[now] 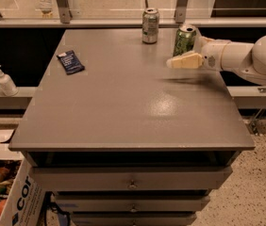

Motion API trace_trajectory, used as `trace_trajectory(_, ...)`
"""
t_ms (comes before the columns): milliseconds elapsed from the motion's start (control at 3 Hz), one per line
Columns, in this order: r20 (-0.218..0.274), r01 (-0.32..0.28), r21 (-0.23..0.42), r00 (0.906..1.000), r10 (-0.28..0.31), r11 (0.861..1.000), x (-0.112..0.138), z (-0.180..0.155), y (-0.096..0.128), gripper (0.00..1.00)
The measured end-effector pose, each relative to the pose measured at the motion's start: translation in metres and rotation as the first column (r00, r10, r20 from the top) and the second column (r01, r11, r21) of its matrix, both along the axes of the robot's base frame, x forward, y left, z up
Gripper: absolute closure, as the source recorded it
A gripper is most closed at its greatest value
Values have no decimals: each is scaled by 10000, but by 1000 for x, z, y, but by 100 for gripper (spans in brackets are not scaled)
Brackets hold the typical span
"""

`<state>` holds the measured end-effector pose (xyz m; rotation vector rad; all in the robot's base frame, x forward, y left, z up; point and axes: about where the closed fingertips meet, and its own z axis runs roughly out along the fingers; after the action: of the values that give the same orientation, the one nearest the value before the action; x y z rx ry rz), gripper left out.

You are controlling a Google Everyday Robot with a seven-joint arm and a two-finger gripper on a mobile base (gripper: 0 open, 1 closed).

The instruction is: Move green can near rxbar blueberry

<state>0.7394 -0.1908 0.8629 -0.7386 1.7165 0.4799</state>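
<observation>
**Gripper beside the green can at the far right corner**

In the camera view, I am watching the gripper (173,62) reaching in over the right edge of the table (123,112) and pointing left, just in front of the green can (185,37). It is parted, but I cannot tell whether it is touching the can. The green can is standing upright near the far right corner, its base hidden behind the gripper. The rxbar (70,61) is lying flat near the left edge, toward the far side, well apart from the green can. A silver can (150,25) is standing upright at the far edge, near the green can.
</observation>
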Motion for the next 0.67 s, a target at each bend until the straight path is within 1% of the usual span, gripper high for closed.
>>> trace_trajectory(333,59,-21,626,10000,18,9980,19,0,14,0)
trace_trajectory(667,210,-155,1075,9997,133,9941,27,6,25,18)
